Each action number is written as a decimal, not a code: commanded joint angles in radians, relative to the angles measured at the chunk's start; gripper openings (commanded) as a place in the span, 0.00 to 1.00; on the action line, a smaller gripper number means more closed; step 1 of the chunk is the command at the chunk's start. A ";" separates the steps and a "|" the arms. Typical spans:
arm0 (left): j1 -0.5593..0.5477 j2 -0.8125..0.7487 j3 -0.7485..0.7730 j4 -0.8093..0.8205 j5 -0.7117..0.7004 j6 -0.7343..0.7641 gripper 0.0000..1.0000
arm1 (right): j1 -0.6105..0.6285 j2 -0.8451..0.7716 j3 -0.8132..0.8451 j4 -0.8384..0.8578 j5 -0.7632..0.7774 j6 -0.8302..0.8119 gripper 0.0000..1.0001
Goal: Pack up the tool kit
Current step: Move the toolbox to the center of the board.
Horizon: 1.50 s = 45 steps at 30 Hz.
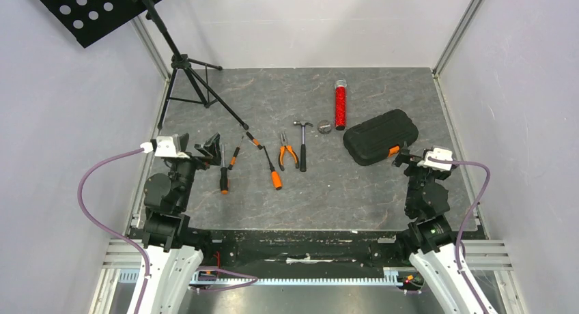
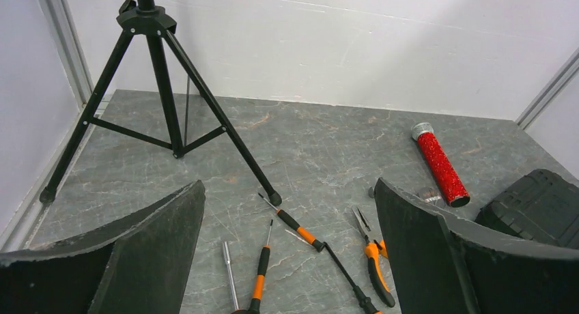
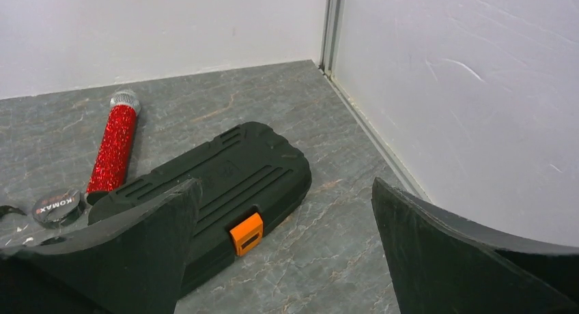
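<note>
The black ribbed tool case [image 1: 380,136] lies closed at the right of the table, its orange latch [image 1: 393,151] facing the near side. Several orange-and-black screwdrivers [image 1: 223,170], pliers [image 1: 287,152] and a hammer [image 1: 302,145] lie loose in a row at mid-table. My left gripper [image 1: 208,149] is open and empty, just left of the screwdrivers [image 2: 259,276]; the pliers [image 2: 374,259] show beside its right finger. My right gripper [image 1: 403,157] is open and empty, just near of the case [image 3: 225,174], with the latch [image 3: 246,233] between its fingers' line of sight.
A black tripod stand [image 1: 194,75] stands at the back left, one foot [image 2: 274,198] touching down by the screwdrivers. A red glitter microphone [image 1: 339,104] and a small roll of tape lie left of the case. Walls with metal rails [image 3: 332,27] close in both sides.
</note>
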 commanded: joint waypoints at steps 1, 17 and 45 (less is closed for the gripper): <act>-0.005 -0.007 -0.002 0.044 -0.010 -0.025 1.00 | 0.003 0.071 0.087 -0.064 0.026 0.066 0.98; -0.040 -0.092 0.000 0.022 -0.065 -0.031 1.00 | -0.089 0.937 0.626 -0.330 -0.262 0.219 0.98; -0.110 0.361 0.165 -0.045 0.344 -0.386 1.00 | -0.552 1.511 0.889 -0.343 -1.025 0.317 0.95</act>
